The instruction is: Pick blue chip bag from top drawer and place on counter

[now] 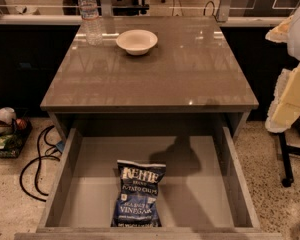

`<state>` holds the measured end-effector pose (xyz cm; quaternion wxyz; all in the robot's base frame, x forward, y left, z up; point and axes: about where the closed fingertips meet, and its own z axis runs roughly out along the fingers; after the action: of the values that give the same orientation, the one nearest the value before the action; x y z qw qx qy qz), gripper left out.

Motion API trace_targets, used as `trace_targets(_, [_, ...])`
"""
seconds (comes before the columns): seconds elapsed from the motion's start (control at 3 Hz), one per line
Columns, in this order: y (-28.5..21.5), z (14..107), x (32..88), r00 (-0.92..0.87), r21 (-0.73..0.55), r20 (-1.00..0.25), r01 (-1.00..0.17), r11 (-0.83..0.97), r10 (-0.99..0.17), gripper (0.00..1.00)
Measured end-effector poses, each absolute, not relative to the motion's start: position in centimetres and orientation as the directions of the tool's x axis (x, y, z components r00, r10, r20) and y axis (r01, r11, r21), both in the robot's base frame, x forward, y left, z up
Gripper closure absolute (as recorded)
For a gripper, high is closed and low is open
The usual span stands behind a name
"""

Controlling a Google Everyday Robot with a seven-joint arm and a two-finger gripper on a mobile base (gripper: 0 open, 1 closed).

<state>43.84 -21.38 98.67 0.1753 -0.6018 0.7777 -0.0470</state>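
The blue chip bag (138, 194) lies flat in the open top drawer (200, 184), near its front edge and left of middle, with its white "Kettle" lettering facing up. The drawer is pulled fully out below the counter (155, 69), a glossy grey-brown top. My gripper (291, 89) shows as a white and pale yellow shape at the right edge of the view. It is above and to the right of the drawer, well apart from the bag. A shadow lies on the drawer floor right of the bag.
A white bowl (136, 41) and a clear water bottle (90, 15) stand at the back of the counter. Black cables (37, 159) and a basket of items (5, 129) lie on the floor at the left. A black stand leg (286, 159) is at the right.
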Motion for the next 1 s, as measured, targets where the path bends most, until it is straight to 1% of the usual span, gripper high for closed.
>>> trace_targets(0.33, [-21.4,98.7,43.8,-0.214,-0.284,-0.216,-0.92,0.271,-0.953,0.0])
trace_targets(0.67, [-21.0,96.9,43.8,-0.215,-0.27,-0.253,-0.92,0.282,-0.943,0.0])
trace_targets(1.0, [-20.3,93.7,43.3,-0.209,-0.255,-0.345,-0.917,0.306,-0.915,0.0])
